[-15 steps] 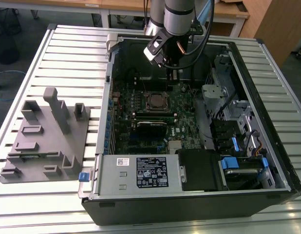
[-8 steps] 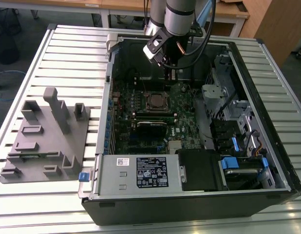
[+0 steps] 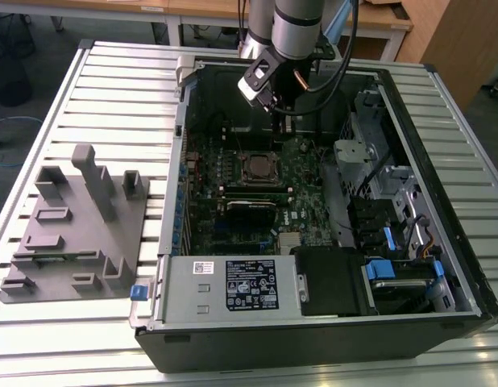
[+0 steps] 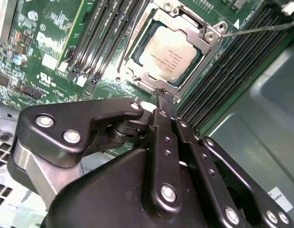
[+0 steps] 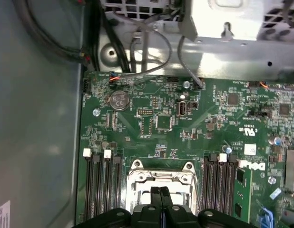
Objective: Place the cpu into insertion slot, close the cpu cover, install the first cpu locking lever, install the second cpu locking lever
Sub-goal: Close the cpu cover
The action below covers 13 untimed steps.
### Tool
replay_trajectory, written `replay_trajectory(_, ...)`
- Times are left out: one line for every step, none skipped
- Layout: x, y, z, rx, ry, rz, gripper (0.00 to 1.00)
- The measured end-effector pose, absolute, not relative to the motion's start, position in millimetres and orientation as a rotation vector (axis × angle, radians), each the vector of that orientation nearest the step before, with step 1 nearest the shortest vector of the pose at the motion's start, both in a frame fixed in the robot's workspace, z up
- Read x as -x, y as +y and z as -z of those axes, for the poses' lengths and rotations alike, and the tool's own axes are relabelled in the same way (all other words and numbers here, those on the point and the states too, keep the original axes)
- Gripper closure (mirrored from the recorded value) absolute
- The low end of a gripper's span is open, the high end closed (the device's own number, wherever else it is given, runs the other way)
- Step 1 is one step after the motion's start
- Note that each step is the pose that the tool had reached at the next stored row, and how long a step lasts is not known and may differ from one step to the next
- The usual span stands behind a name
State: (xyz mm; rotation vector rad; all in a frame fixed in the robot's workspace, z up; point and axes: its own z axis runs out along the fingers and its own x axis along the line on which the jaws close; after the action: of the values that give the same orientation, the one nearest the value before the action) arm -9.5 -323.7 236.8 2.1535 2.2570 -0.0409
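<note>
Second wrist view: gripper (image 4: 163,97) fingers being held pressed together, nothing being pinched. cpu (image 4: 168,53) being framed by lowered cpu cover (image 4: 204,45), just beyond gripper tips.

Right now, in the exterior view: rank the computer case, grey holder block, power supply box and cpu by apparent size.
Largest to smallest:
1. computer case
2. grey holder block
3. power supply box
4. cpu, clearly smallest

surface: slatted metal table (image 3: 112,89) | on it: open computer case (image 3: 313,343), grey fixture block (image 3: 76,242) beside it
</note>
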Motion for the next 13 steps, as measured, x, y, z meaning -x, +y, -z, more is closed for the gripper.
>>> replay_trajectory(9.5, -323.7, -236.7, -2.135, 2.274, 0.040, 0.90)
replay_trajectory(9.5, -323.7, -236.7, -2.115, 2.292, 0.040, 0.90)
replay_trajectory(9.5, -323.7, -236.7, -2.096, 2.310, 0.040, 0.90)
replay_trajectory(9.5, -323.7, -236.6, -2.073, 2.330, 0.040, 0.90)
replay_trajectory(9.5, -323.7, -236.6, -2.052, 2.348, 0.039, 0.90)
replay_trajectory(9.5, -323.7, -236.6, -2.037, 2.362, 0.039, 0.90)
replay_trajectory(9.5, -323.7, -236.6, -2.035, 2.363, 0.039, 0.90)
replay_trajectory(9.5, -323.7, -236.6, -2.034, 2.363, 0.039, 0.90)
replay_trajectory(9.5, -323.7, -236.6, -2.034, 2.363, 0.039, 0.90)
replay_trajectory(9.5, -323.7, -236.6, -2.034, 2.363, 0.039, 0.90)
replay_trajectory(9.5, -323.7, -236.6, -2.034, 2.364, 0.039, 0.90)
replay_trajectory(9.5, -323.7, -236.6, -2.034, 2.364, 0.039, 0.90)
replay_trajectory(9.5, -323.7, -236.6, -2.031, 2.366, 0.039, 0.90)
